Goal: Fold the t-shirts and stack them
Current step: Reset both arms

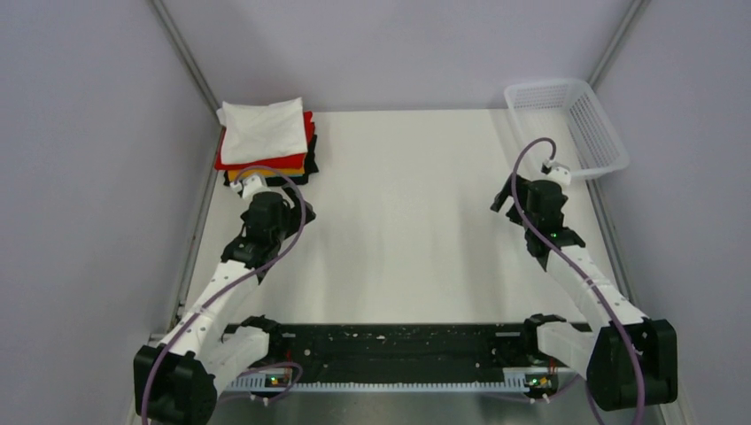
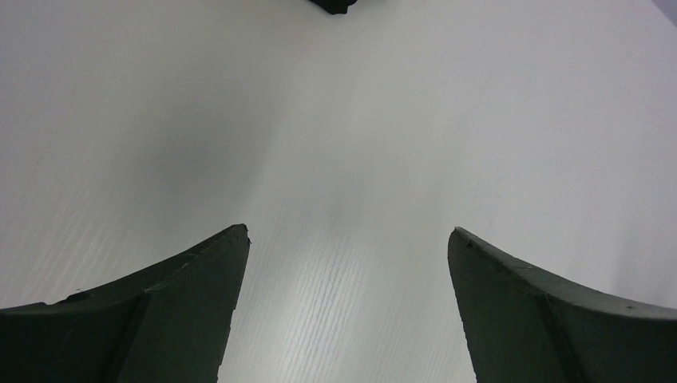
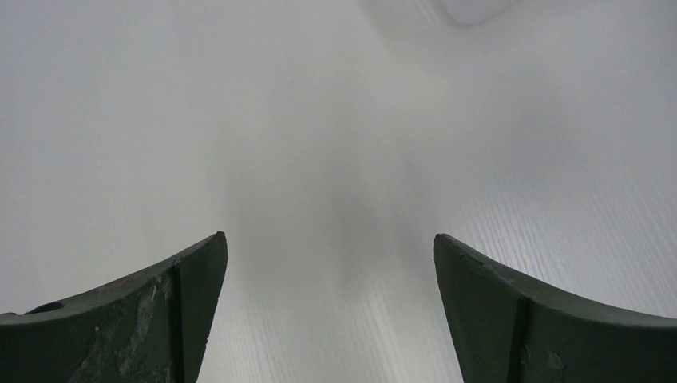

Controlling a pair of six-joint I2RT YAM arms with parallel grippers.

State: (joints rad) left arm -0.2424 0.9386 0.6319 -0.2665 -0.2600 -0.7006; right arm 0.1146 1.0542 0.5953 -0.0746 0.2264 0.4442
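t-shirts [image 1: 263, 133] folded in one stack at upper left of the worktop [image 1: 407, 221], white on top. left claw [image 2: 349, 231] wide open, empty, just below the stack, so the nearer arm. right claw [image 3: 329, 235] wide open, empty, by the basket [image 1: 576, 124]. task looks done.

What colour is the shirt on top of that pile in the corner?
The top shirt is white; the top external view shows it best.
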